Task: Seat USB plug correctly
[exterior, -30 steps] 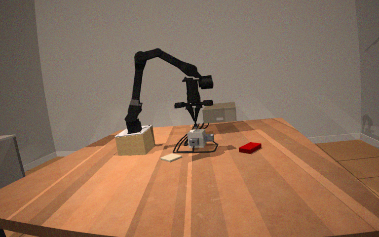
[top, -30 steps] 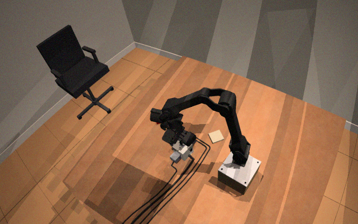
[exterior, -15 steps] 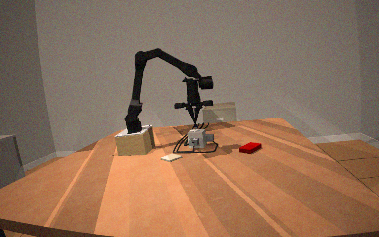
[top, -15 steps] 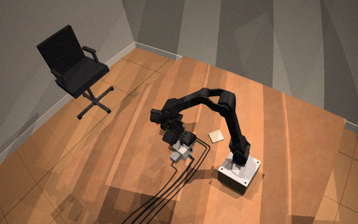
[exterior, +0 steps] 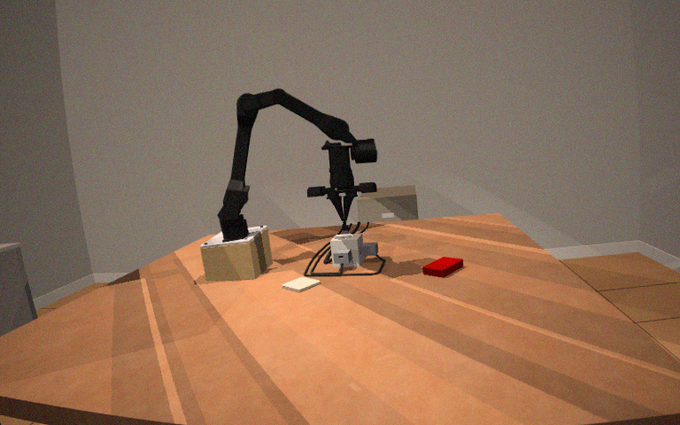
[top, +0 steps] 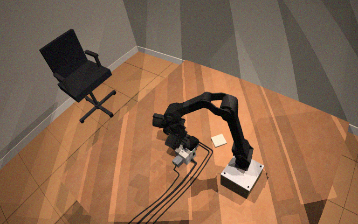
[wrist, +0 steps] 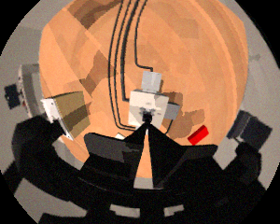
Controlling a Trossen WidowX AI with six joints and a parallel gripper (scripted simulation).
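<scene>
One end effector (top: 184, 147) (exterior: 344, 221) (wrist: 147, 126) apparently grips plug (exterior: 344, 229) (wrist: 147, 116)

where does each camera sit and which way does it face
top: high above the table, looking steeply down at the arm and power cube
exterior: off to the side, looking across the table, whole arm in view
wrist: on the arm, looking along the hand at the cube
exterior and wrist share the red box

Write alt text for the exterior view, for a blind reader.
A black robot arm reaches over a wooden table, its gripper closed on a small dark plug just above a white power cube. Black cables trail around the cube; a cream pad and a red box lie nearby.
</scene>
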